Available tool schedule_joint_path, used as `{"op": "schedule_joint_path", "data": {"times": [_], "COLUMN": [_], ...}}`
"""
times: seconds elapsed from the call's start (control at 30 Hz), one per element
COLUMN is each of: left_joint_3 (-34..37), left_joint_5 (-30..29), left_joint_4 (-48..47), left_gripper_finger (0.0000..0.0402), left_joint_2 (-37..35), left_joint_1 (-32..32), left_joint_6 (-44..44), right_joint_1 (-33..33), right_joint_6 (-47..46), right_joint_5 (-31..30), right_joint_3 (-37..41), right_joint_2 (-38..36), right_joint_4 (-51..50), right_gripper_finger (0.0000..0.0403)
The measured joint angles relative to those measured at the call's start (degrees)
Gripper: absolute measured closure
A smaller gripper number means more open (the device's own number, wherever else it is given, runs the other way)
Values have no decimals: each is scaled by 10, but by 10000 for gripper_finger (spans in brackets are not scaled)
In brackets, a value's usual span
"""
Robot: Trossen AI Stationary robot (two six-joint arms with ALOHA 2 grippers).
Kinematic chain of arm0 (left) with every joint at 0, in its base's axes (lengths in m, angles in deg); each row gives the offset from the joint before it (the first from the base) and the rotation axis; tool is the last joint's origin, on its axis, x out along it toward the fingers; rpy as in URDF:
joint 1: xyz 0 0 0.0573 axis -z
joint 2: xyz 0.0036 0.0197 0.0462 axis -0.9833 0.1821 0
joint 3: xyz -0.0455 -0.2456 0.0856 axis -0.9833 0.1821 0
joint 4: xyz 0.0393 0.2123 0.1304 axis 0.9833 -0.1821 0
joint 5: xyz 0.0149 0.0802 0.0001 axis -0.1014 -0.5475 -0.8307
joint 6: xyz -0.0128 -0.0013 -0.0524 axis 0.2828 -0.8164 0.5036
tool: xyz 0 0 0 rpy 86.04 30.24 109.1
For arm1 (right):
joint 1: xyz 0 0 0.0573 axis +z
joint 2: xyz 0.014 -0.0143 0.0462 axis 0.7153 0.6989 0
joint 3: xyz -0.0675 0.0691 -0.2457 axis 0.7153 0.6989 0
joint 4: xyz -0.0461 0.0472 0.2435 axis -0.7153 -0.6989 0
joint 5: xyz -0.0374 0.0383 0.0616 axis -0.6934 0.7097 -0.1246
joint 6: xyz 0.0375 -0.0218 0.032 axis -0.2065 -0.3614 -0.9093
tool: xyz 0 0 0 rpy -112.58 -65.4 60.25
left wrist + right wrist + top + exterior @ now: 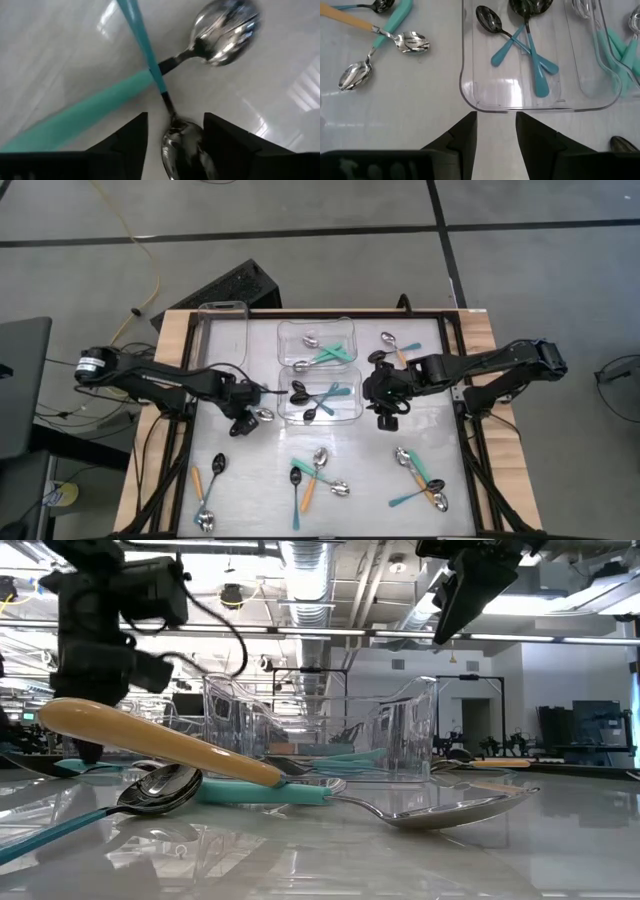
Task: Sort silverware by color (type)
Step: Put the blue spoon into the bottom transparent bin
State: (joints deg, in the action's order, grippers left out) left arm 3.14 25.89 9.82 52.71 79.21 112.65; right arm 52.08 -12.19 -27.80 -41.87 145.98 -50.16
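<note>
Spoons lie around clear tubs.
Left gripper fingers stand apart over a spoon; right gripper fingers apart, empty.

We count three black-bowled teal spoons crossed in near tub. Silver-bowled teal spoons in far tub. We see silver spoon flat left of near tub, loose clusters at front centre and front right, crossed pair, one orange-handled and one teal-handled, front left.
</note>
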Motion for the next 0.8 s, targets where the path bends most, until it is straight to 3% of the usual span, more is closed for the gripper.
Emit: {"op": "schedule_joint_path", "data": {"times": [0.17, 0.3, 0.43, 0.6, 0.8], "left_joint_3": [6, 4, 4, -14, -44], "left_joint_5": [-3, -4, -8, -38, -16], "left_joint_4": [30, 27, 21, -3, -21], "left_gripper_finger": [210, 223, 273, 381, 396], "left_joint_2": [39, 55, 52, 38, -4], "left_joint_1": [0, 0, 0, 0, 0], "left_joint_6": [1, -10, -12, -20, -30], "right_joint_1": [0, 0, 0, 0, 0], "right_joint_6": [11, 15, 15, 16, 15], "right_joint_5": [0, 0, 0, 0, 0], "right_joint_3": [0, 0, 0, 0, 0], "right_joint_2": [0, 0, 0, 0, 0], "right_joint_4": [-1, 2, 3, 3, 0], "right_gripper_finger": [245, 245, 245, 245, 245]}}
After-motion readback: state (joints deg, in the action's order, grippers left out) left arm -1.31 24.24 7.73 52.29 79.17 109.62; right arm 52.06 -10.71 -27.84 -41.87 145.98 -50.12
